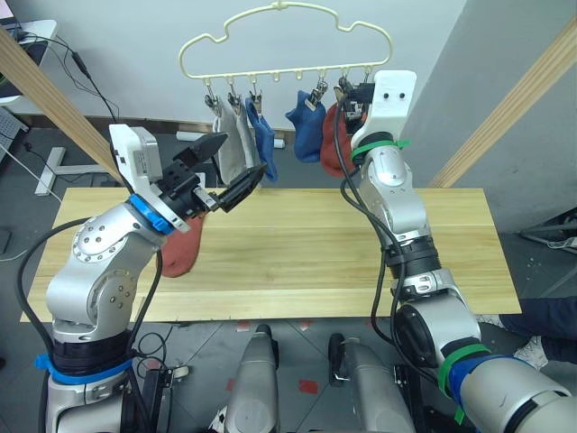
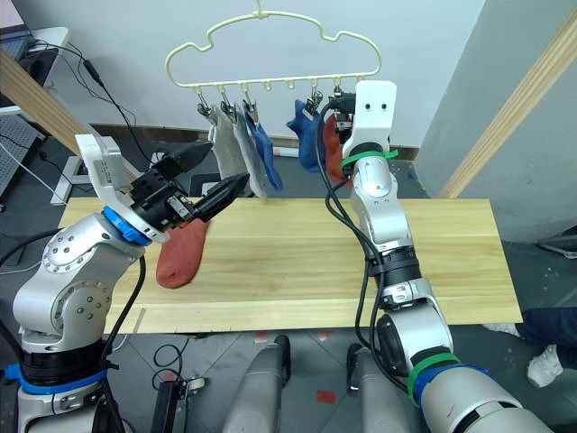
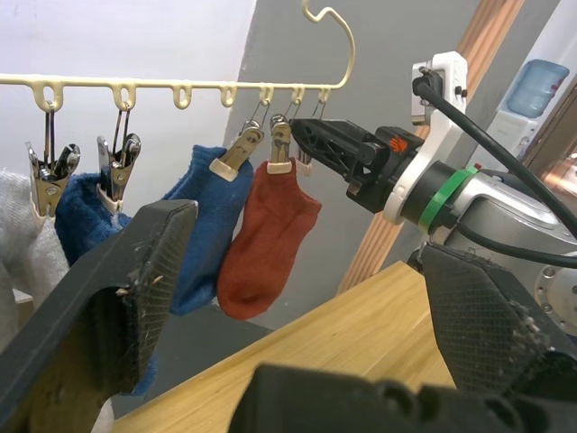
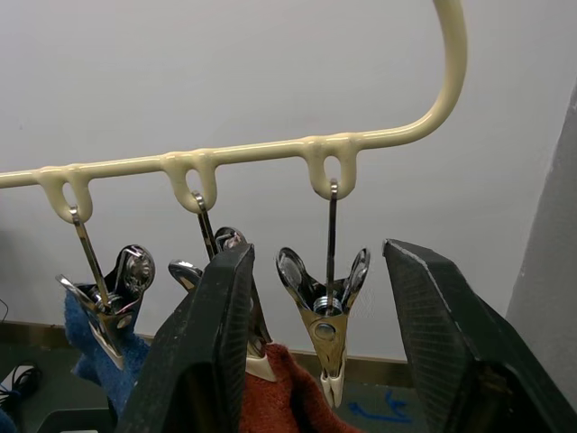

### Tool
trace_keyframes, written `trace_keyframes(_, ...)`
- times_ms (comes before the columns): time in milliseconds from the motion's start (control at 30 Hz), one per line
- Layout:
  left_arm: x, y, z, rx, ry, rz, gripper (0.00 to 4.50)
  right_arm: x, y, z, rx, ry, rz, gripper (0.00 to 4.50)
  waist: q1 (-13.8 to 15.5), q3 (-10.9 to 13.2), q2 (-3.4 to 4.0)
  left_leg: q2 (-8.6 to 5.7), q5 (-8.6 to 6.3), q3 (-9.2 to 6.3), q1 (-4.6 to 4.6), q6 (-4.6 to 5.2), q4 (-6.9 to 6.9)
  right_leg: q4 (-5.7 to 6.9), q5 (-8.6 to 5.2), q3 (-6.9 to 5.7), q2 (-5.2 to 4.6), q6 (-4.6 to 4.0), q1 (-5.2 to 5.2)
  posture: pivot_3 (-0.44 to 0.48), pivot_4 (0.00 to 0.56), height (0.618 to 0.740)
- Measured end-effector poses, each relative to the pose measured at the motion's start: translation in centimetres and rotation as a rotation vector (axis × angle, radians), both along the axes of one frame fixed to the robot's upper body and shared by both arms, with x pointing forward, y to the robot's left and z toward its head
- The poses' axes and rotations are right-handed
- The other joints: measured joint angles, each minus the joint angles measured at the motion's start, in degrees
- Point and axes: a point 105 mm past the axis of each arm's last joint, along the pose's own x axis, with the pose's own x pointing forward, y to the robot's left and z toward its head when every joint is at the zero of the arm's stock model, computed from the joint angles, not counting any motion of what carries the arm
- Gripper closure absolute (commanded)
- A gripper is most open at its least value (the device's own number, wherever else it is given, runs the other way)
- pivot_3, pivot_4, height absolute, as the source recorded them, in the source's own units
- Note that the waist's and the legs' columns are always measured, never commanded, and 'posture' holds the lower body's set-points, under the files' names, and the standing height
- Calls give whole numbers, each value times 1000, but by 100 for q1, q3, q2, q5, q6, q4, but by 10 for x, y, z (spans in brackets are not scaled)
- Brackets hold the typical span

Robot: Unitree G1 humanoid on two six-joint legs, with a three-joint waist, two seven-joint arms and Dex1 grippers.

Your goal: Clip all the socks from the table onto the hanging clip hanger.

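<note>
The pale-yellow clip hanger [image 1: 270, 72] hangs above the table's [image 1: 361, 244] far edge. Clipped on it are two grey socks [image 1: 234, 144], two blue socks [image 1: 264, 135] [image 1: 306, 131] and one rust-red sock [image 1: 332, 144]. A second rust-red sock [image 1: 183, 248] lies flat on the table at the left. My left gripper [image 1: 245, 153] hovers open above that sock, just in front of the grey ones, holding nothing. My right gripper [image 4: 317, 248] is raised to the hanger's right end, open, its fingers either side of an empty clip [image 4: 325, 307] beside the clipped red sock [image 4: 279, 397].
Slanted wooden poles of a frame stand at the left [image 1: 54, 99] and the right [image 1: 514, 99]. A white wall is close behind the hanger. Cables and a desk leg [image 1: 54, 167] are on the floor at the far left.
</note>
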Motion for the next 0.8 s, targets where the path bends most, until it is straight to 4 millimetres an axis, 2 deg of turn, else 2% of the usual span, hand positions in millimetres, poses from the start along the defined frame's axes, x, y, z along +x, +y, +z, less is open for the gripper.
trace_keyframes(100, 0, 0, 0, 0, 0, 0, 0, 0, 0, 1, 3, -7, 1, 3860, 1, 0, 0, 0, 0, 0, 0, 0, 0, 0, 0, 0, 0, 0, 0, 255, 386, 740)
trace_keyframes(167, 0, 0, 0, 0, 0, 0, 0, -1, 0, 2, 4, -13, 3, 4389, 0, 0, 0, 0, 0, 0, 0, 0, 0, 0, 0, 0, 0, 0, 0, 255, 386, 740)
trace_keyframes(200, 0, 0, 0, 0, 0, 0, 0, -1, 0, 2, 4, -13, 3, 4468, 0, 0, 0, 0, 0, 0, 0, 0, 0, 0, 0, 0, 0, 0, 0, 255, 386, 740)
trace_keyframes(333, 0, 1, -2, -3, 11, 14, 0, 0, -3, 2, -2, -14, 8, 4468, 0, 1, 1, 0, 0, 0, 0, 0, 0, -1, 0, 1, 0, 0, 0, 246, 389, 740)
trace_keyframes(400, 2, 9, -11, -14, 53, 63, 0, 2, -11, 3, -23, 6, 32, 4468, 0, 1, 1, -1, 0, 1, 0, 0, 0, -1, 0, 2, -3, 0, 1, 246, 389, 740)
trace_keyframes(500, 9, 34, -35, 2, 137, 205, 0, 1, -24, 9, -77, 54, 86, 4468, 7, 3, 4, 0, 0, -1, 0, 0, -2, -3, -2, -1, -4, -2, 0, 246, 389, 740)
trace_keyframes(633, 15, 78, -81, 33, 279, 382, 0, -8, -36, 16, -172, 132, 195, 4468, 20, 6, 9, 1, -1, -2, 0, 1, -5, -2, -6, -5, -5, -8, -2, 246, 389, 740)
trace_keyframes(667, 16, 86, -89, 33, 301, 412, 0, -10, -38, 16, -191, 150, 214, 4468, 27, 6, 9, 1, -1, -3, -1, 1, -5, -3, -7, -6, -5, -9, -2, 246, 389, 740)
trace_keyframes(700, 18, 94, -95, 36, 315, 440, 0, -12, -39, 16, -200, 170, 238, 4468, 32, 6, 9, 2, -1, -3, -1, 1, -5, -4, -7, -6, -6, -10, -2, 196, 397, 740)
trace_keyframes(800, 26, 111, -106, 62, 324, 513, 0, -16, -36, 13, -216, 229, 302, 4468, 26, 9, 11, 1, -1, 1, -1, 1, -6, -5, -8, -3, -8, -11, -4, 196, 397, 740)
